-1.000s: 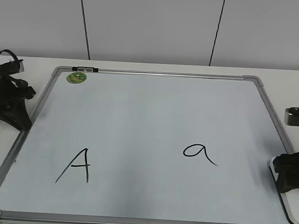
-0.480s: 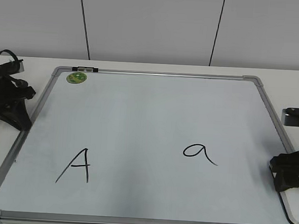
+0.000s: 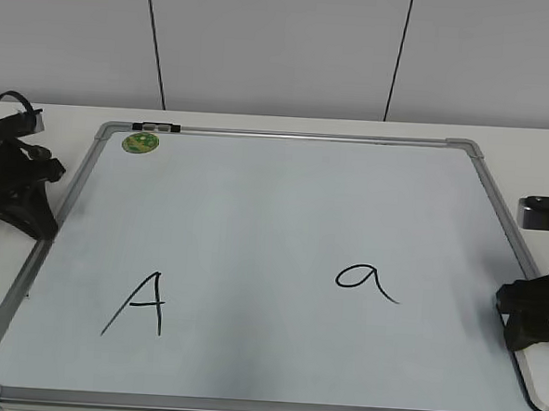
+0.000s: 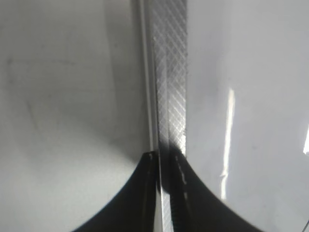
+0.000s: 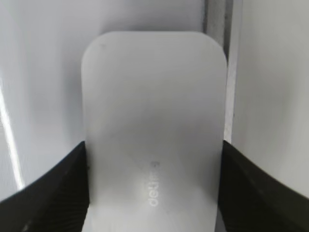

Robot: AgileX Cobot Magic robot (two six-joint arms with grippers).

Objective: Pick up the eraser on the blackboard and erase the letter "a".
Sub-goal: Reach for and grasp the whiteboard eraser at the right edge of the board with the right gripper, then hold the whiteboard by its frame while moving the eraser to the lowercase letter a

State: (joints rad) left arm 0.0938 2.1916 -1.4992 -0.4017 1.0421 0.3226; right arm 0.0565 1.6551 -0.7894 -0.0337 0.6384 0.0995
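Note:
The white blackboard (image 3: 274, 205) lies flat on the table. The small cursive letter "a" (image 3: 368, 281) is at its lower right. The white eraser (image 3: 538, 389) lies at the board's right edge, partly over the frame. It fills the right wrist view (image 5: 154, 96), grey lettering up. My right gripper (image 3: 528, 323) straddles it, and its black fingers (image 5: 72, 164) press both long sides; the gripper (image 5: 154, 150) is shut on it. My left gripper (image 3: 31, 219) rests at the board's left edge, shut and empty, over the silver frame (image 4: 169, 72).
A tall capital "A" (image 3: 138, 304) is at the board's lower left. A round green sticker (image 3: 140, 142) and a small black clip (image 3: 156, 126) sit at the top left corner. White table (image 3: 530, 147) surrounds the board; a panelled wall stands behind.
My right gripper has shifted slightly left over the eraser, whose white end still shows below it. The left arm has not moved.

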